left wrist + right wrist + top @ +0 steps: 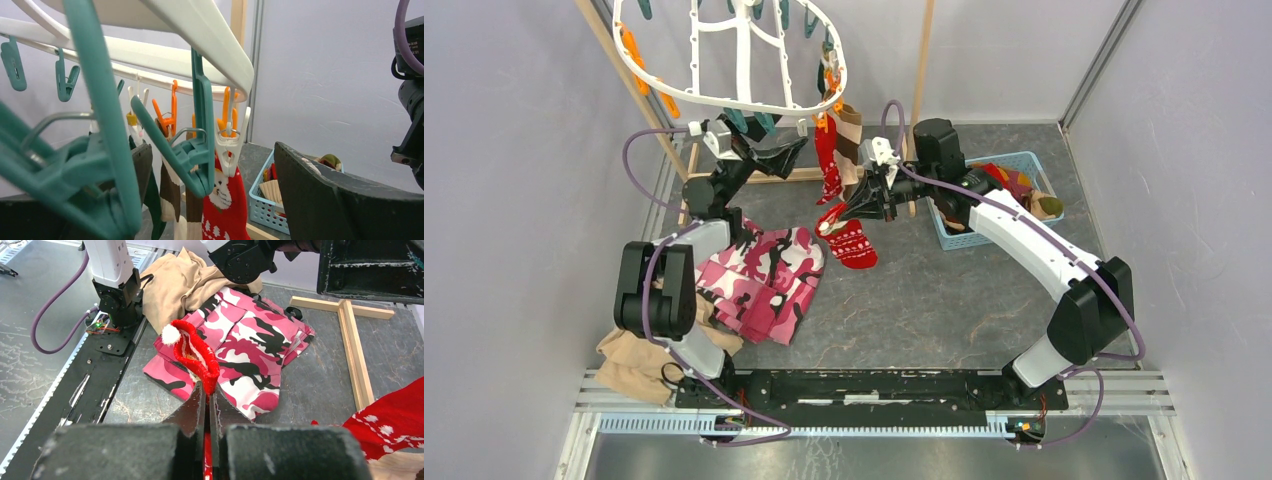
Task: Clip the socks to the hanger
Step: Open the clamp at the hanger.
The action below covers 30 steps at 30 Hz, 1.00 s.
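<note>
The right gripper (207, 395) is clenched on the cuff of a red sock (196, 355) with a white pattern. Part of the cuff stands out above the jaws, and the foot hangs down over the table, just beside the pink garment (764, 280). The gripper holds the sock by its edge, probably so that the free part of the cuff can go into a clip.

The left gripper (786, 155) is raised under the near rim of the hanger (724, 100). Its jaws are released and wide, and a teal clip (197, 150) hangs between the fingers (340, 200). In my judgement it is placed there to squeeze this clip open for the sock. The two grippers are near each other but apart, so the sock is not yet at the clip.

Several other socks already hang from the hanger, among them a second red sock (227, 210) in an orange clip (230, 147), and a brown-striped sock (851, 135) beside it. More socks lie in the blue basket (964, 240) on the right.
</note>
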Tool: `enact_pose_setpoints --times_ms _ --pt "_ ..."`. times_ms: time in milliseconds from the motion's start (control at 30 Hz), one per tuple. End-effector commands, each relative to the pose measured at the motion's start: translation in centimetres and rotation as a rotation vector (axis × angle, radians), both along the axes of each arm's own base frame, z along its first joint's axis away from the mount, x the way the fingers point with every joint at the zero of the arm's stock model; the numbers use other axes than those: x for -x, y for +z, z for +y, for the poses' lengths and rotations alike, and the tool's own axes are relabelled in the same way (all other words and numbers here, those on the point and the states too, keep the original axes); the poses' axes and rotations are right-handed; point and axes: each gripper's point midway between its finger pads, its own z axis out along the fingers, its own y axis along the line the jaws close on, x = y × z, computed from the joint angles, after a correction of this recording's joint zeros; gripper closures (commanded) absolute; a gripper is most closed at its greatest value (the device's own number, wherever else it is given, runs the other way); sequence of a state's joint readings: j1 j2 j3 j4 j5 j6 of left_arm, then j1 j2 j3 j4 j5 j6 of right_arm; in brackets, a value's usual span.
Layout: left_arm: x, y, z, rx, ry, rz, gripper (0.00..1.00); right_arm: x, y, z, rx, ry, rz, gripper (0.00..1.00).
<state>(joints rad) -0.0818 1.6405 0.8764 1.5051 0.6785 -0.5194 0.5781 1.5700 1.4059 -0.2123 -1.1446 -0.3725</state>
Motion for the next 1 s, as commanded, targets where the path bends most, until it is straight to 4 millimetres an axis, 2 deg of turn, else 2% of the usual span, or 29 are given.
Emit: enact_pose_setpoints --times_ms 0,167,300,400,700,967 --pt "2.4 4.7 -0.3 0.038 -0.013 -0.251 0.06 0.5 1.9 -0.4 -0.036 0.015 -0.05 0.98" --pt "2.2 4.8 -1.0 0.043 -0.031 -0.253 0.07 0.3 1.8 -0.6 -0.037 0.013 -0.051 0.98" --pt "2.0 5.5 -1.3 0.06 -0.06 -0.247 0.13 0.4 1.9 -0.7 -0.037 0.013 -0.05 0.98" --pt "2.0 5.9 -1.3 0.07 -0.076 -0.244 0.15 0.3 1.9 -0.8 -0.038 0.01 -0.051 0.98" --pt "2.2 6.2 -1.6 0.084 -0.114 -0.223 0.25 0.2 1.8 -1.0 -0.037 0.009 -0.047 0.98" --pt "2.1 6.4 -1.8 0.11 -0.15 -0.191 0.24 0.0 1.7 -1.1 -0.036 0.006 -0.046 0.98"
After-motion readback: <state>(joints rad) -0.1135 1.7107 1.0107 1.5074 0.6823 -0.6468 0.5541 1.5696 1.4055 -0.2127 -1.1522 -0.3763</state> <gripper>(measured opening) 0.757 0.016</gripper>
